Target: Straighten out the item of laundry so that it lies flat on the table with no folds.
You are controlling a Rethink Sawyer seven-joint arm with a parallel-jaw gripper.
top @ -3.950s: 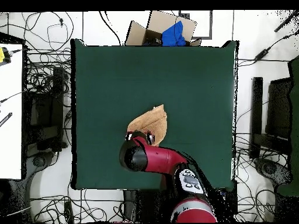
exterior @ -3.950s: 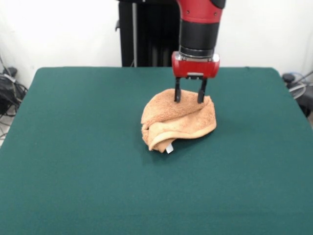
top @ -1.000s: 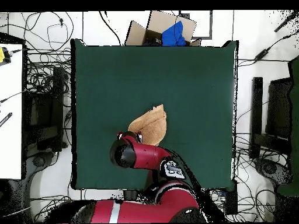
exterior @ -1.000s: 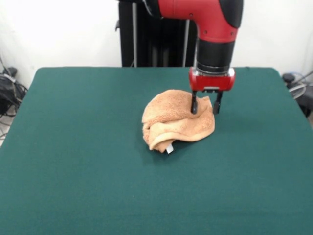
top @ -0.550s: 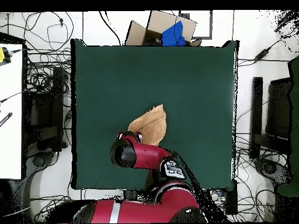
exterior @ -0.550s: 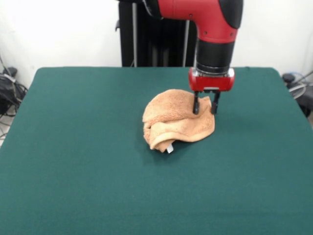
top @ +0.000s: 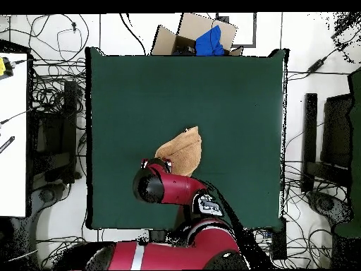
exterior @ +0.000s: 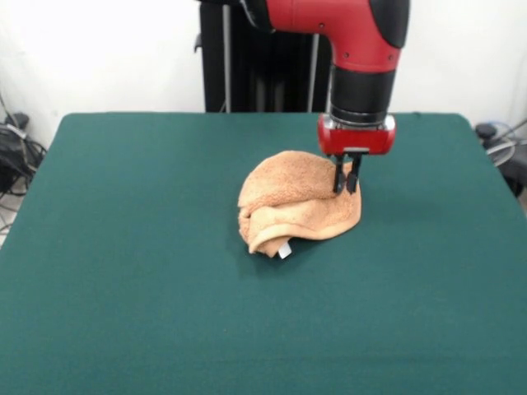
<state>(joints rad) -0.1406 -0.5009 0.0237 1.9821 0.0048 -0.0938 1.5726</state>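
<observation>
The item of laundry (exterior: 292, 210), a light-orange terry towel, lies bunched and folded over itself near the middle of the green table (exterior: 123, 247). A small white tag shows at its front fold. My gripper (exterior: 345, 185) reaches down onto the towel's right far edge, its fingers pinched together on a ridge of the cloth. In the overhead view the towel (top: 183, 149) shows as a leaf-shaped heap, and the arm's wrist hides the gripper and the towel's near corner.
A cardboard box with blue cloth (top: 201, 37) sits beyond the table's far edge in the overhead view. Cables and equipment (top: 53, 127) lie on the floor around the table. A white desk (top: 13, 134) stands at the left.
The gripper's fingers have closed from a wide spread to a pinch on the towel's right edge. The towel's top has kept nearly the same shape. The arm has shifted a little sideways, to the towel's right edge.
</observation>
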